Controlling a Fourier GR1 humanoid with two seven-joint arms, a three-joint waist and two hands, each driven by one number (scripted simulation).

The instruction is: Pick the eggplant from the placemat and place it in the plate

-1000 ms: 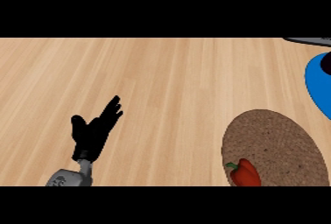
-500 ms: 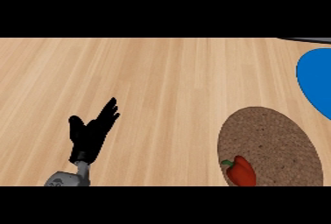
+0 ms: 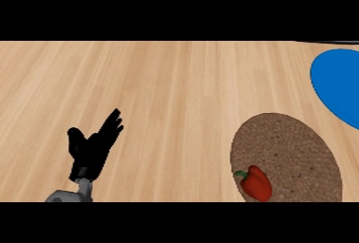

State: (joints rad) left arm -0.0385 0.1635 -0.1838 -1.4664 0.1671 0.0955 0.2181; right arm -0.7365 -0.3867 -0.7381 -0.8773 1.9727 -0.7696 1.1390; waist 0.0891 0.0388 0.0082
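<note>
One hand shows, the robot's left hand, at the lower left of the head view. It rises from one grey forearm at the bottom edge, and its black fingers are straight and slightly spread, pointing up and a little to the right, with the thumb out to the left. It holds nothing and touches nothing. Behind it runs one light wooden counter, its grain crossing the view from bottom to top. Further right, well apart from the hand, lies one brown, speckled oval placemat, its lower end cut off by the bottom edge. On the placemat's lower left part, near the rim, rests one vegetable. It looks like a red pepper rather than an eggplant, lying flat with a green stem at its upper left end. At the far right is one blue plate, cut by the right edge, near the placemat's upper end with a strip of wood between them.
</note>
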